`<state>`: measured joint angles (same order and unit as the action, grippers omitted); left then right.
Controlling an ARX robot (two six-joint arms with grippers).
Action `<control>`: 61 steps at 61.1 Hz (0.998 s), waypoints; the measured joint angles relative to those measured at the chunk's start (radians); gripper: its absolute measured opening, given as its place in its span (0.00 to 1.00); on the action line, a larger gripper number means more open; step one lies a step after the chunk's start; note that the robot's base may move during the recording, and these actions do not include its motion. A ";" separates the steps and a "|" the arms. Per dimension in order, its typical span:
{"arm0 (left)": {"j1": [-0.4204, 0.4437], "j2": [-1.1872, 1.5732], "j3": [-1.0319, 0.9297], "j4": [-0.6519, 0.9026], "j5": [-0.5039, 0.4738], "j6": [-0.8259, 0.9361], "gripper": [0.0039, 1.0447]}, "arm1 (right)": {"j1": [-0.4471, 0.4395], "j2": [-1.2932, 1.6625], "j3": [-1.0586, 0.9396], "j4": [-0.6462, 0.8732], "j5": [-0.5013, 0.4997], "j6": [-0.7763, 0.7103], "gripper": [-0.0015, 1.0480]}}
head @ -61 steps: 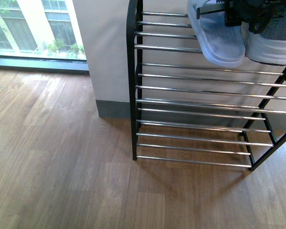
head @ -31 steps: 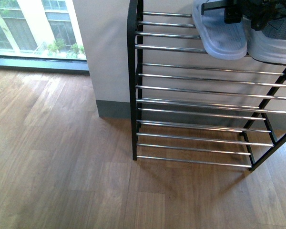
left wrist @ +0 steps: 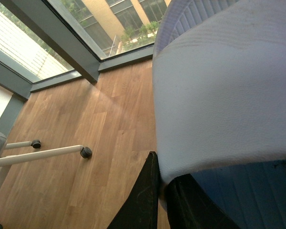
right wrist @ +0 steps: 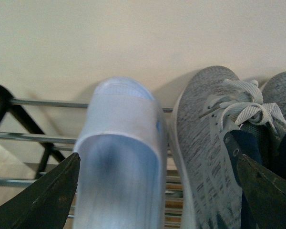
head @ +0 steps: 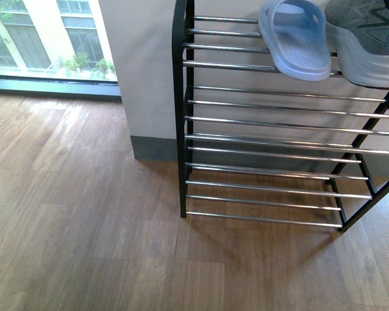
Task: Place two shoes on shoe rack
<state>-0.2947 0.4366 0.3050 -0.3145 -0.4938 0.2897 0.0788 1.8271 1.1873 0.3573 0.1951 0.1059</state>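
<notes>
Pale blue slide (head: pixel 297 40) on top shelf of shoe rack (head: pixel 272 120), just beside grey sneaker (head: pixel 368 40), soles on chrome bars. Right gripper (right wrist: pixel 155 191) jaws spread wide, slide between them, not gripped; second grey sneaker (right wrist: pixel 281 95) at frame edge. Left gripper (left wrist: pixel 163 200) clamped on another pale blue slide (left wrist: pixel 219 90) over wood floor (left wrist: pixel 95 138).
</notes>
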 joint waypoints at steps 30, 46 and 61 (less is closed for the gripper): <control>0.000 0.000 0.000 0.000 0.000 0.000 0.02 | -0.187 -0.513 -0.636 0.557 -0.346 0.041 0.91; 0.000 0.000 0.000 0.000 0.000 0.000 0.02 | -0.338 -0.506 -0.881 0.840 -0.367 0.090 0.91; 0.000 0.000 0.000 0.000 0.000 0.000 0.02 | -0.340 -0.568 -0.896 0.643 -0.433 -0.011 0.76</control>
<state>-0.2947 0.4366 0.3050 -0.3145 -0.4942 0.2897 -0.2607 1.2594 0.2916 1.0000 -0.2379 0.0944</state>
